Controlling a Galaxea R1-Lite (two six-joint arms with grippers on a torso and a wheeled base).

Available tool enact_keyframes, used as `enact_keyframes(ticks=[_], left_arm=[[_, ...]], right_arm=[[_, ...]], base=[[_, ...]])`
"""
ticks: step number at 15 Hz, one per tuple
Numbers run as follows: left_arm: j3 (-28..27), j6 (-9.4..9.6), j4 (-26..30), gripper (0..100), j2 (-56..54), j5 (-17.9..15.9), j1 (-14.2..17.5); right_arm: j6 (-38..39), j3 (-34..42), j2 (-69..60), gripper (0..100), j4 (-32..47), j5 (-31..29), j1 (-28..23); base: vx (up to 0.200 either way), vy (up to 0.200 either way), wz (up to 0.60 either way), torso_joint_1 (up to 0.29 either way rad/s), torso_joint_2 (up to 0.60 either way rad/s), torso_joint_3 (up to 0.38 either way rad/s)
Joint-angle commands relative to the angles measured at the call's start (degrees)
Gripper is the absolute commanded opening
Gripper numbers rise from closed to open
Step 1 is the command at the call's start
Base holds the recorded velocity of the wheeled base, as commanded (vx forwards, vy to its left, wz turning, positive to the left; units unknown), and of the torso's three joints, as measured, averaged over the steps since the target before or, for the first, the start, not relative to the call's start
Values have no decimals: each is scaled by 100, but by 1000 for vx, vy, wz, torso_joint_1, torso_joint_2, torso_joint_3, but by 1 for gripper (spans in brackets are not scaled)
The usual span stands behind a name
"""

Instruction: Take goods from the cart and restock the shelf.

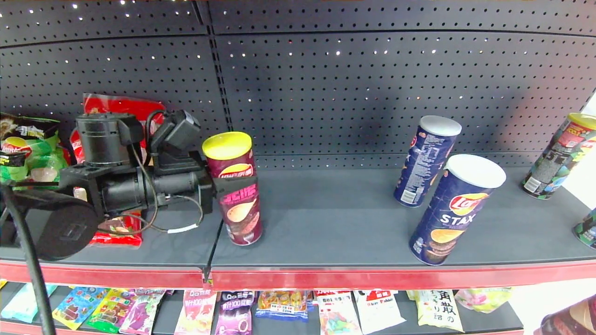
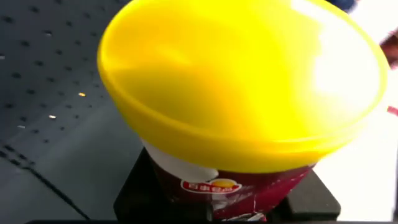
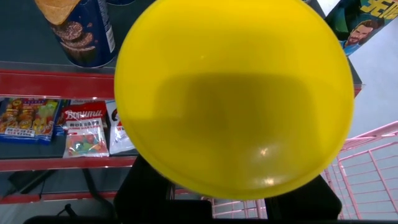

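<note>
On the shelf (image 1: 354, 223), left jaws clamped round maroon can (image 1: 241, 218), right jaws gripping yellow-lidded can (image 3: 233, 99).

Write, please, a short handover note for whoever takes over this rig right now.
Left gripper: shut on the maroon can, upright, base at the shelf, not released.
Right gripper: shut on a second can with a yellow lid, held low near the pink cart.
Done: front blue can and rear blue can stand on the shelf.
Left: release the maroon can, then shelve the second can.
</note>
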Motion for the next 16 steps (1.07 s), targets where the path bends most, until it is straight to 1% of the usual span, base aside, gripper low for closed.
enact_keyframes(ticks=[1,2,6,8,10,12,14,16], left_arm=[[222,208,-7,0,-125,-233,133],[239,357,-7,0,-99,-444,186],[213,392,-7,0,59,-849,186],[143,410,-68,0,262,-910,186],[46,410,-349,0,490,-910,186],[28,410,-472,0,604,-963,168],[46,410,-472,0,604,-1051,168],[64,427,-481,0,648,-1068,168]], right_arm=[[-10,-10,-24,0,-1,1,-3],[-10,-10,-33,0,-1,1,-3],[-10,-10,-15,0,-1,1,-3],[-10,-10,-24,0,-1,1,-3],[-10,-19,-24,0,-1,1,-3],[-10,-10,-24,0,-1,1,-3],[-10,-10,-24,0,8,1,-3],[-10,-2,-24,0,8,1,-3]], base=[[0,0,0,0,0,0],[0,0,0,0,0,0],[0,0,0,0,0,0],[0,0,0,0,0,0],[0,0,0,0,0,0],[0,0,0,0,0,0],[0,0,0,0,0,0],[0,0,0,0,0,0]])
